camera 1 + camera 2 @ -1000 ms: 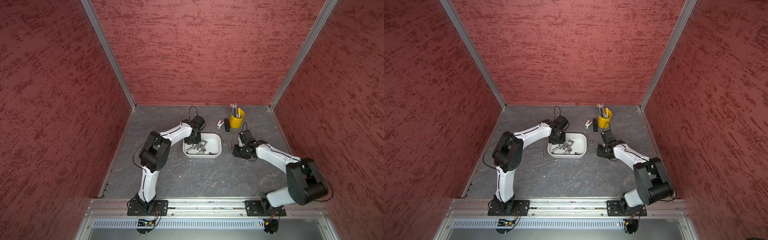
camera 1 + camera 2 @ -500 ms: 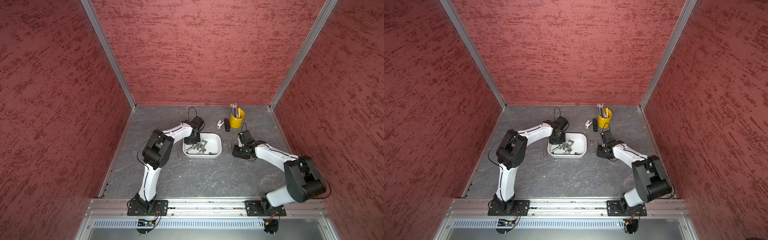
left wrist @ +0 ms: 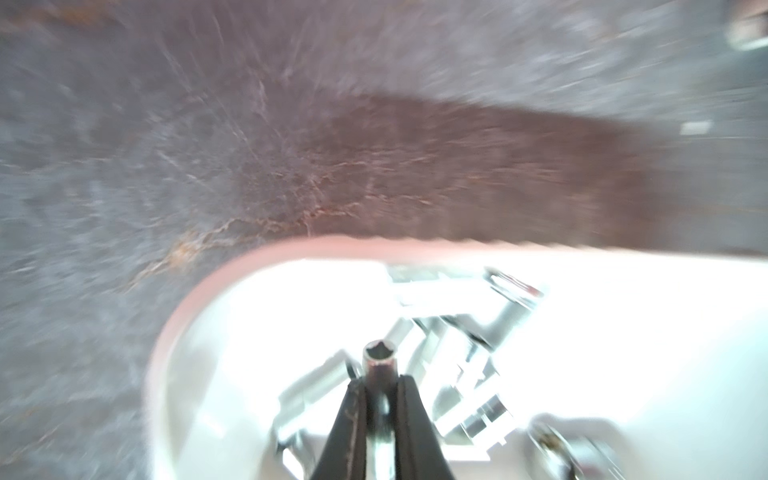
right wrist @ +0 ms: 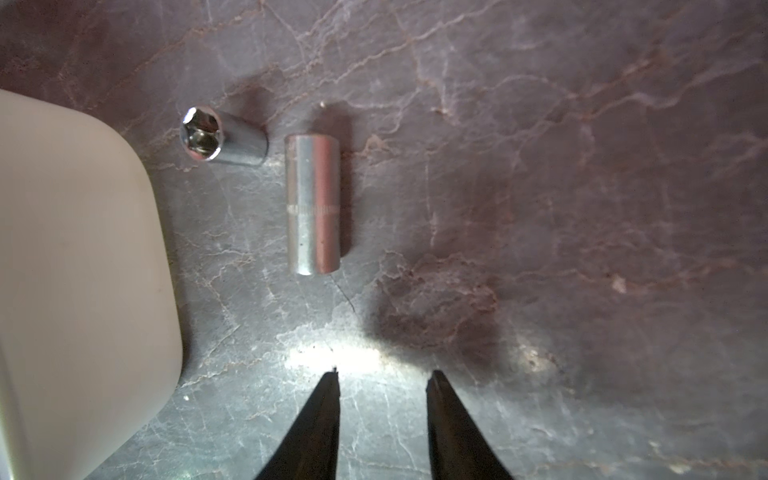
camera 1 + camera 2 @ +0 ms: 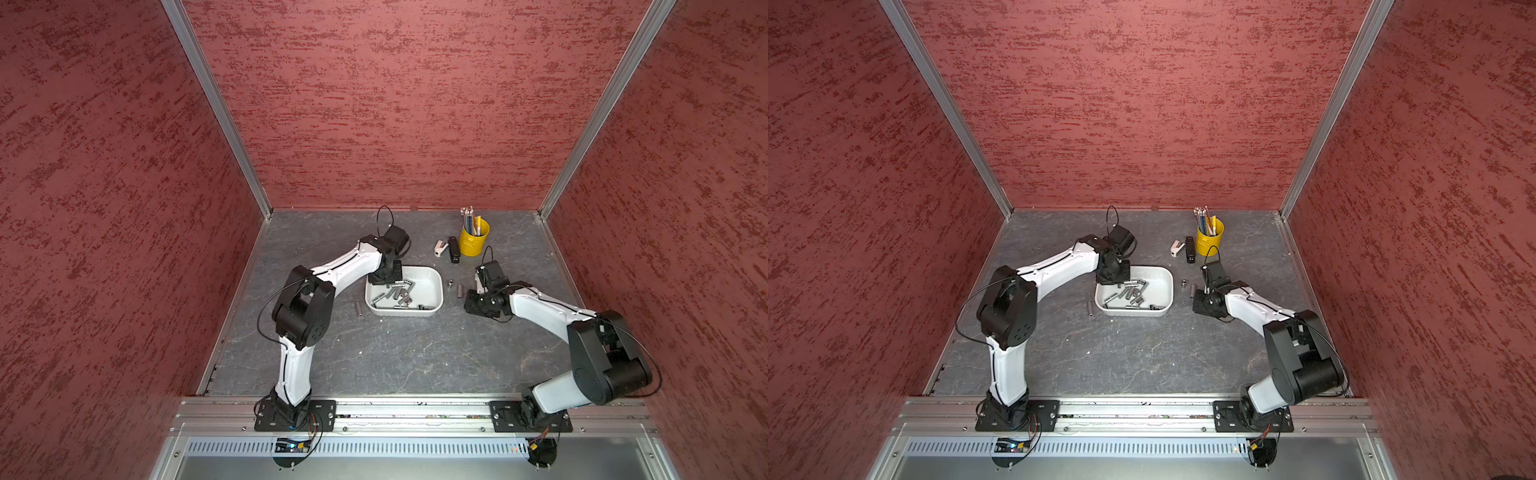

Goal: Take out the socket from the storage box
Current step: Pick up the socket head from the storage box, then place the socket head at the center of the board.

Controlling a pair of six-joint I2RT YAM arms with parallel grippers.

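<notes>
While the left tool point(image 3: 380, 386) pinches a small shiny metal socket point(image 3: 379, 363), the job is at the grab-and-lift step. Its two black jaws are pressed onto the socket's sides, and the socket's open six-sided end pokes out past the tips. The socket is inside the shallow white plastic storage box point(image 5: 437, 291), near the box's 10 o'clock corner in both top views. It sits over a heap of other silver sockets point(image 5: 395, 297).

I think the next move is to lift straight up. The socket has to clear the heap and the thick rim. Then it can go across and down onto the grey stone-look table point(image 4: 540, 166). The hold is thin and the metal is smooth, so the socket could slip.

The right tool point(image 4: 382, 378) has its jaws spread apart and holds nothing. It hangs low over the table at the box's 3 o'clock. A short shiny socket point(image 4: 224, 137) and a longer silver socket point(image 4: 313, 203) lie just ahead of it, out of the box.

A second ago the left tool was at the same corner of the box with its jaws a bit wider. Now they are closed on the socket, and the left elbow has shifted a little. The right arm looks to be in the same spot.
</notes>
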